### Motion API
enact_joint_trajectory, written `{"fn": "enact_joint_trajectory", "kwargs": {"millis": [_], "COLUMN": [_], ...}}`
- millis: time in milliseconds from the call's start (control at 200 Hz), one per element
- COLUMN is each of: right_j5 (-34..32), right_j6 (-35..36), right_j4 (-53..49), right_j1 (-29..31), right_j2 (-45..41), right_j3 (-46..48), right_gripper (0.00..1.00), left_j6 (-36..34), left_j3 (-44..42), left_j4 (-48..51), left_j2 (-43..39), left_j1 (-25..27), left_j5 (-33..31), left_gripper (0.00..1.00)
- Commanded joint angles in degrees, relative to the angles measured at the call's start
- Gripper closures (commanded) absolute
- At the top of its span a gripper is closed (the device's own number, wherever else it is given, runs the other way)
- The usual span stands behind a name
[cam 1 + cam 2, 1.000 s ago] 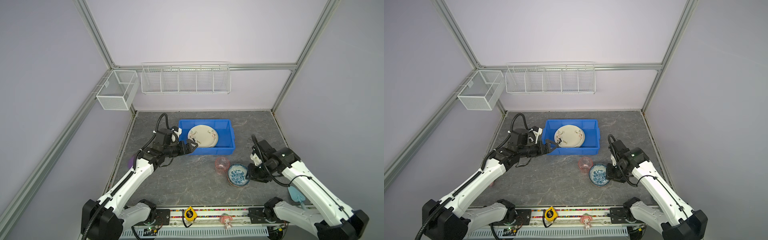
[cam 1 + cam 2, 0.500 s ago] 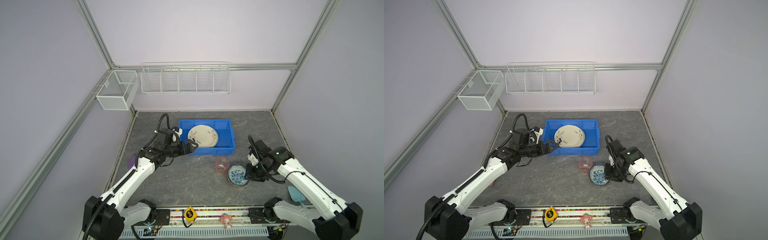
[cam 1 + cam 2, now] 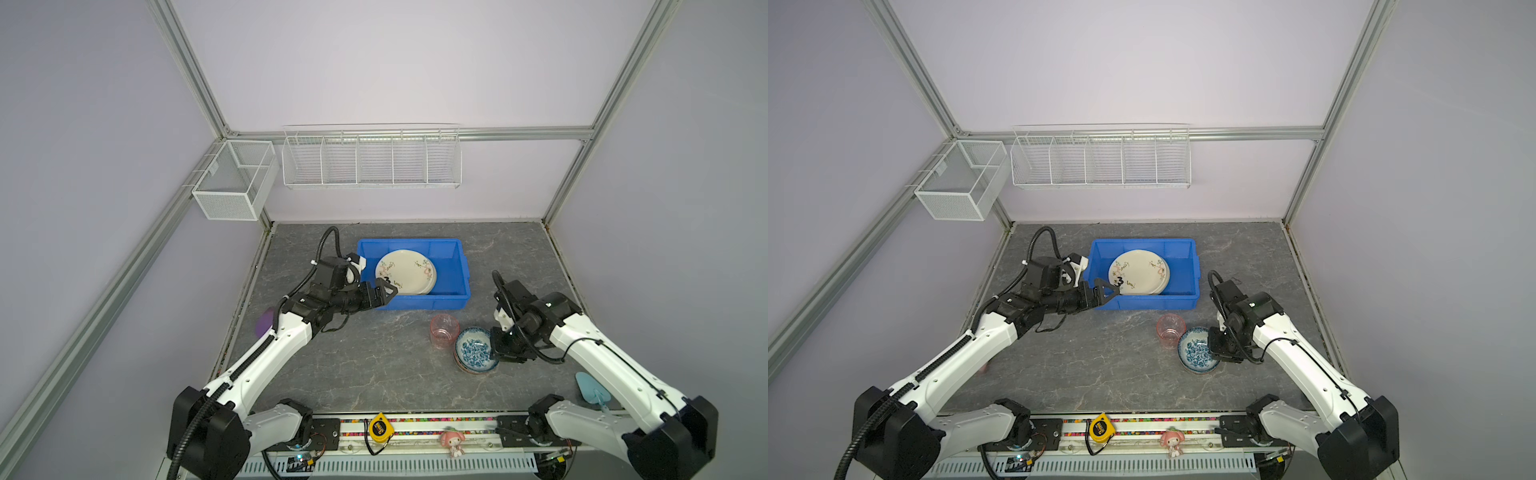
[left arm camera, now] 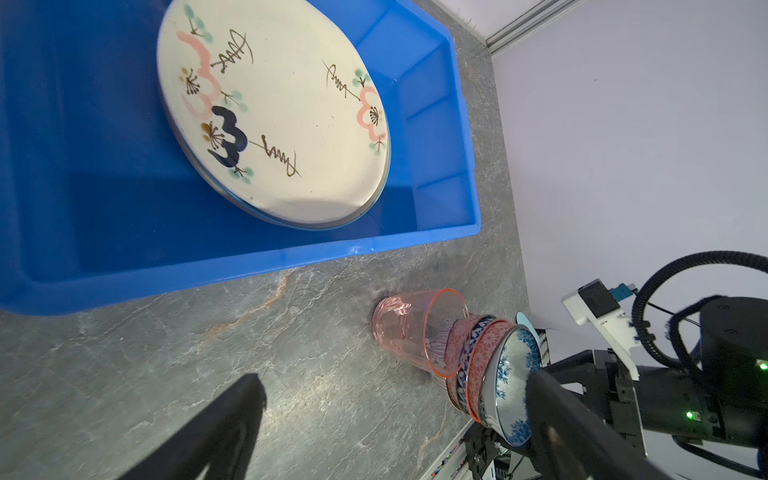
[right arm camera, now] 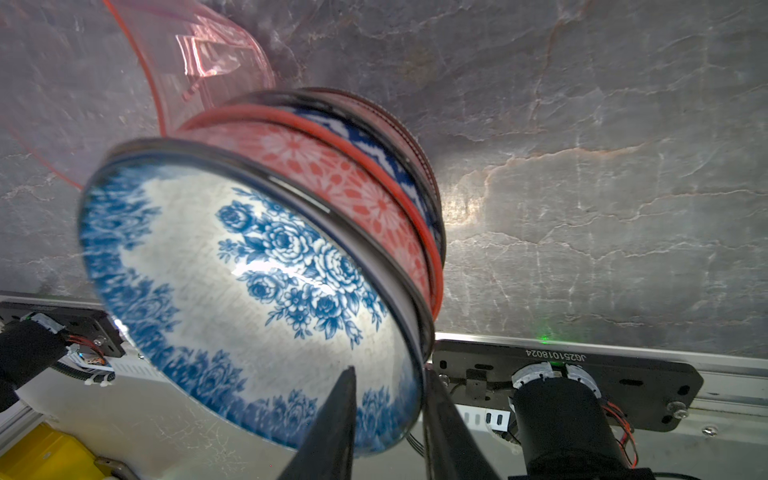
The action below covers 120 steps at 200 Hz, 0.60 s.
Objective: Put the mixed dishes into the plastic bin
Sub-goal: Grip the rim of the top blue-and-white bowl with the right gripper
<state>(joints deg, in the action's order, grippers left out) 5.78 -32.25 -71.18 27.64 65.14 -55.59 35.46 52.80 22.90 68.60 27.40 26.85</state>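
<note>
The right gripper (image 5: 388, 376) had slid in onto the bowls (image 3: 476, 353), its jaws narrowed astride the top rim with a sliver of gap left inside, so a lift looked imminent. The stack sat front-right on the worktop (image 3: 353, 365), just beside the pink cup (image 3: 444, 330). The bin (image 3: 415, 302), mid-back, held plates (image 3: 405, 272). The left gripper (image 3: 388, 290) hung wide and empty at its front-left corner.

I see a bright-blue bin (image 3: 424, 302) holding a cream plate (image 3: 409, 270) painted with pink blossoms and a dark "3". On the grey marbled table (image 3: 365, 365) stand a translucent pink cup (image 3: 444, 330) and a white bowl (image 5: 249, 270) with blue roses, nested in a red floral bowl (image 5: 353, 183).
</note>
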Motion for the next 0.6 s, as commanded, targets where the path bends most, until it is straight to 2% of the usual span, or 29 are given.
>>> {"fn": "enact_joint_trajectory", "kwargs": {"millis": [0,595], "right_j5": [-1.01,-2.39], "right_j6": [0.95,1.74], "right_j4": [-0.1,-1.67], "right_j1": [0.39,0.35], "right_j2": [0.84,1.64], "right_j3": [-0.14,-3.03], "right_gripper": [0.71,0.83], "left_j6": [-0.32,-0.84], "left_j3": [0.11,1.32], "left_j4": [-1.03,-1.12], "left_j2": [0.63,2.64], "left_j1": [0.29,0.29], "left_j5": [0.04,0.6], "left_gripper": [0.02,0.02]}}
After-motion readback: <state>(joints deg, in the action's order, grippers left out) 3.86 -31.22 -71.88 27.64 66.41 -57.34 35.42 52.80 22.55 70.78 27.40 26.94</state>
